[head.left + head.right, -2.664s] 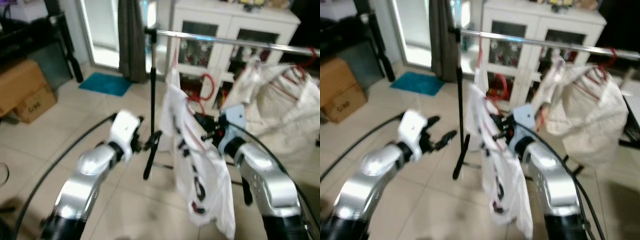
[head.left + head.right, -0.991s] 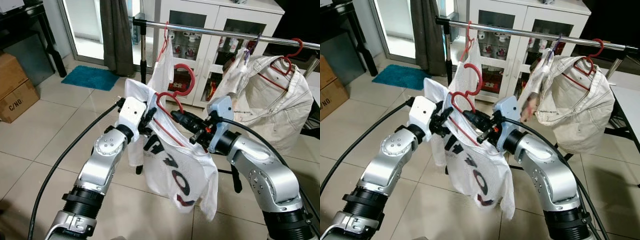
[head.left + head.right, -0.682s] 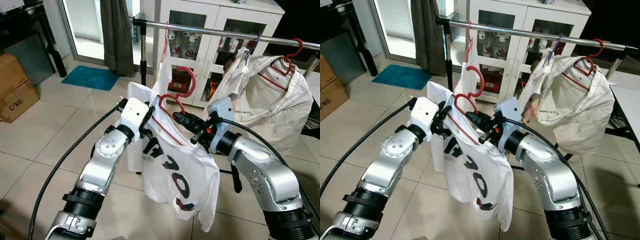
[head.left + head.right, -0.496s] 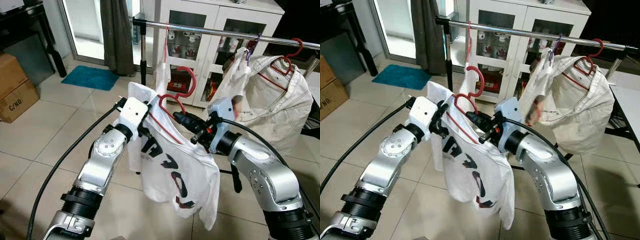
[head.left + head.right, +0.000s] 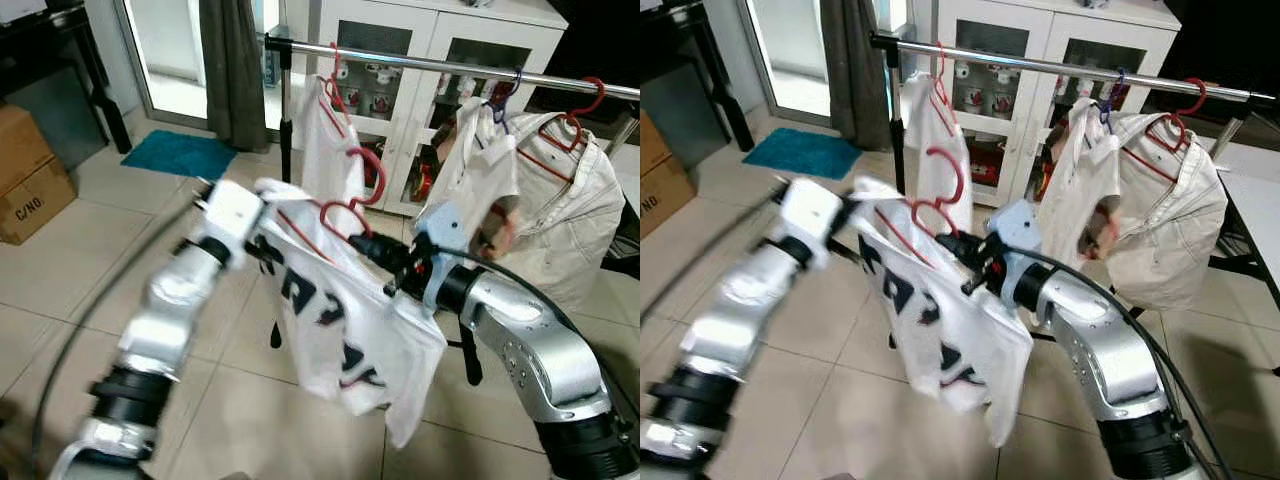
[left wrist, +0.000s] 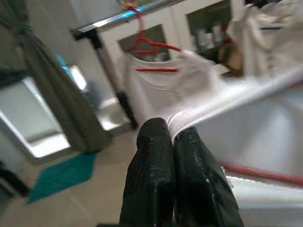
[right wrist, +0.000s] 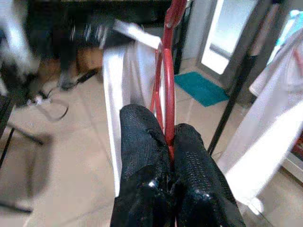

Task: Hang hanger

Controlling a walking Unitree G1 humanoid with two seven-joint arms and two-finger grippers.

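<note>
Tiled room, white glass-door cabinet [image 5: 420, 60] at the far side, chrome rail [image 5: 450, 68] running left to right before it with shirts already hung. Red hanger [image 5: 345, 215] carrying a white printed T-shirt [image 5: 340, 330] sits below and nearer than the rail, hook up, long axis slanting down toward the right. Right gripper [image 7: 165, 142] clamped on the hanger's wire neck and closest to the hook; left gripper [image 6: 171, 137] pinched shut on the shirt's shoulder edge.

Two black fingers [image 7: 142, 142] of the right gripper [image 7: 168, 142] squeeze tight on a red hanger [image 7: 166, 61]. White cloth [image 7: 128, 71] hangs behind it. A teal mat [image 7: 201, 87] lies on the tiled floor [image 7: 71, 161].
</note>
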